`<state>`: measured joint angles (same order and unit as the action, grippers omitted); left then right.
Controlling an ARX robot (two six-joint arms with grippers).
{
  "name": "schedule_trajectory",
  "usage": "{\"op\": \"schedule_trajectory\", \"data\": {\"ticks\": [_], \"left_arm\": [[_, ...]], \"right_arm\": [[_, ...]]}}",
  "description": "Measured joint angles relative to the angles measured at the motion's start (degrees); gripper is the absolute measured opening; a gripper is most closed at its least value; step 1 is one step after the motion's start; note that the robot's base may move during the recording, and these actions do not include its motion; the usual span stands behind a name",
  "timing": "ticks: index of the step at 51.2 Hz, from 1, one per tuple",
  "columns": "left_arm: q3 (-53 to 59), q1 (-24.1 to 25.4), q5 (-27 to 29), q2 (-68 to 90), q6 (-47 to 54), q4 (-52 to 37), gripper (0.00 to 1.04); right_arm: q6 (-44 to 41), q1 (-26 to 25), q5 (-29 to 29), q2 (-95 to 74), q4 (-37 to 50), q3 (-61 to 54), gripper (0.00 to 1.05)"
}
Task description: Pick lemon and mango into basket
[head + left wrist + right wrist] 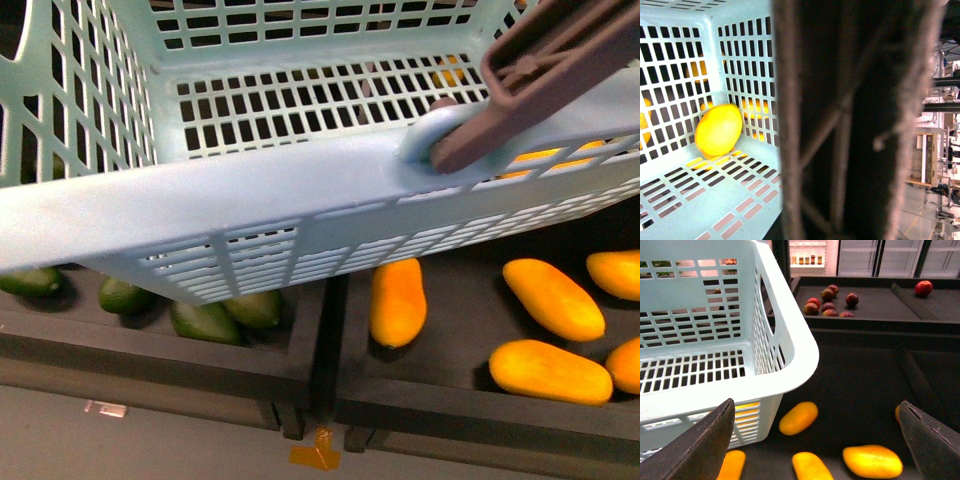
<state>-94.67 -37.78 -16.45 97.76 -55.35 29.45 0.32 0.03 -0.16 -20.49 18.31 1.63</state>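
While lemon is already lying inside basket, tucked in corner of slotted floor, mango step is looking like one in hand. Right gripper is hovering just outside basket's corner, jaws spread wide, gripping nothing. Nearest mango is lying below basket rim, just beside basket wall, more mangoes near it. Left gripper: blurred handle is blocking wrist view, cannot tell grip. Doing it well: centring over mango, closing across narrow width, avoiding basket wall, lifting above rim before releasing.
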Motion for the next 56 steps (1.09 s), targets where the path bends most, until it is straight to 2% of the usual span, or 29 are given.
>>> {"op": "schedule_trajectory", "data": {"ticks": [8,10,15,18,22,26,33,36,40,46,56], "left_arm": [[0.0,1.0,1.1,0.0,-0.2,0.0,0.05],[0.0,1.0,1.7,0.0,0.1,0.0,0.05],[0.0,1.0,1.8,0.0,0.8,0.0,0.05],[0.0,0.8,1.2,0.0,0.5,0.0,0.05],[0.0,0.4,0.3,0.0,0.2,0.0,0.05],[0.0,0.3,0.0,0.0,0.0,0.0,0.05],[0.0,0.1,-0.2,0.0,-0.2,0.0,0.05],[0.0,-0.1,-0.3,0.0,-0.2,0.0,0.05],[0.0,-0.2,-0.5,0.0,-0.5,0.0,0.05],[0.0,0.0,0.7,0.0,-0.1,0.0,0.05],[0.0,0.0,0.3,0.0,-0.1,0.0,0.05]], "right_arm": [[0.0,0.0,-0.2,0.0,0.0,0.0,0.96],[1.0,0.4,1.4,-0.7,-1.2,0.3,0.96],[12.1,2.4,17.8,-8.7,-22.8,9.6,0.96],[17.8,0.5,22.9,-13.4,-31.5,13.8,0.96],[22.9,-4.5,23.4,-18.1,-36.9,16.4,0.96],[24.1,-9.5,21.2,-21.3,-34.6,17.0,0.96],[24.1,-19.5,13.4,-30.2,-24.7,19.1,0.96],[22.5,-25.3,9.9,-38.6,-17.3,20.8,0.96],[19.1,-29.5,9.9,-50.6,-7.0,22.5,0.96],[17.9,-30.4,7.9,-68.2,-0.3,28.3,0.96],[20.9,-29.2,7.0,-84.7,-0.2,36.9,0.96]]}}
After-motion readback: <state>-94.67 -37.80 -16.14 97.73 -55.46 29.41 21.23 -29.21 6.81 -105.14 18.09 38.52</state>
